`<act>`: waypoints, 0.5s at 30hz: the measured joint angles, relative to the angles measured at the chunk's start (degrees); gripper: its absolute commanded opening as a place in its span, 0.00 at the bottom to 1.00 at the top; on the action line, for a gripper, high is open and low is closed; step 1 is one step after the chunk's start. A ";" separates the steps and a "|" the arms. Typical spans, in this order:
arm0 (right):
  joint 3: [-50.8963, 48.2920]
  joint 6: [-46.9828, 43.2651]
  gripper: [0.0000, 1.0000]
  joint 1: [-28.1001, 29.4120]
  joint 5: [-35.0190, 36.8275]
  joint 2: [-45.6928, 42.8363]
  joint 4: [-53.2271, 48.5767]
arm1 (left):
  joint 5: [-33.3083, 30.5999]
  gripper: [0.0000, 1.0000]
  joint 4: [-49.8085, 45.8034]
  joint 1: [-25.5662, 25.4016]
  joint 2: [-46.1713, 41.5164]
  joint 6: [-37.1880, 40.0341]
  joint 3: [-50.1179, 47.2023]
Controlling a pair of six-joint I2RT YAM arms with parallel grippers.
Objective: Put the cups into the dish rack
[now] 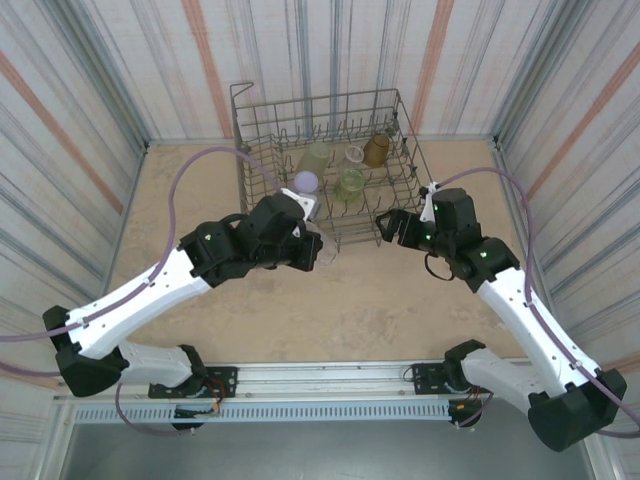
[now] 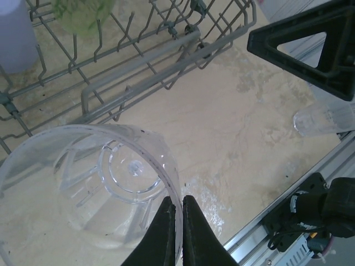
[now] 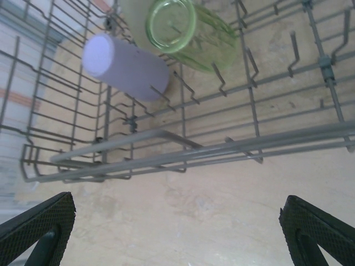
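The grey wire dish rack (image 1: 262, 150) stands at the back middle of the table. Inside it are a lavender cup (image 1: 306, 182), two yellow-green cups (image 1: 350, 184) (image 1: 318, 155), a clear cup (image 1: 354, 155) and an amber cup (image 1: 376, 150). My left gripper (image 2: 177, 219) is shut on the rim of another clear cup (image 2: 94, 188), held just in front of the rack's near left side (image 1: 328, 250). My right gripper (image 3: 177, 233) stands open over bare table before the rack's front rail (image 3: 222, 147), with the lavender cup (image 3: 125, 66) and a yellow-green cup (image 3: 186, 27) lying beyond.
Striped curtain walls (image 1: 80, 100) close in the table on three sides. A metal rail (image 1: 330, 375) with both arm bases runs along the near edge. The right gripper's black finger (image 2: 288, 41) shows close by in the left wrist view.
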 measured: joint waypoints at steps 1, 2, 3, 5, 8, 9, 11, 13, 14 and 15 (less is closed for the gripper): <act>0.66 -0.07 0.99 -0.61 -1.16 0.72 0.37 | 1.01 0.00 0.35 1.38 0.07 0.31 0.20; 1.38 -0.11 0.99 -1.42 -2.49 1.73 0.92 | 1.97 0.00 0.76 2.89 0.22 0.61 0.50; 2.01 -0.15 0.99 -2.23 -3.85 2.73 1.53 | 2.71 0.00 1.16 4.15 0.37 0.92 0.90; 3.28 -0.31 0.99 -3.43 -6.05 4.59 2.05 | 4.09 0.00 1.42 6.64 1.09 1.62 2.47; 5.53 -0.57 0.99 -4.63 -8.72 7.32 2.78 | 6.38 0.00 1.77 9.25 2.71 2.45 5.86; 6.34 -0.81 0.99 -4.94 -9.66 8.17 3.04 | 7.06 0.00 1.92 9.75 3.26 2.67 7.02; 7.69 -1.18 0.99 -5.51 -11.23 9.62 3.56 | 8.28 0.00 2.03 10.34 4.37 3.37 9.22; 8.74 -1.40 0.99 -6.08 -12.90 11.04 4.52 | 9.33 0.00 2.19 10.93 5.66 3.96 11.37; 9.18 -1.42 0.99 -6.49 -13.79 11.82 5.18 | 10.12 0.00 2.36 11.39 6.36 4.24 12.39; 9.53 -1.42 0.99 -6.97 -14.71 12.66 5.84 | 10.91 0.00 2.67 11.93 6.95 4.55 13.14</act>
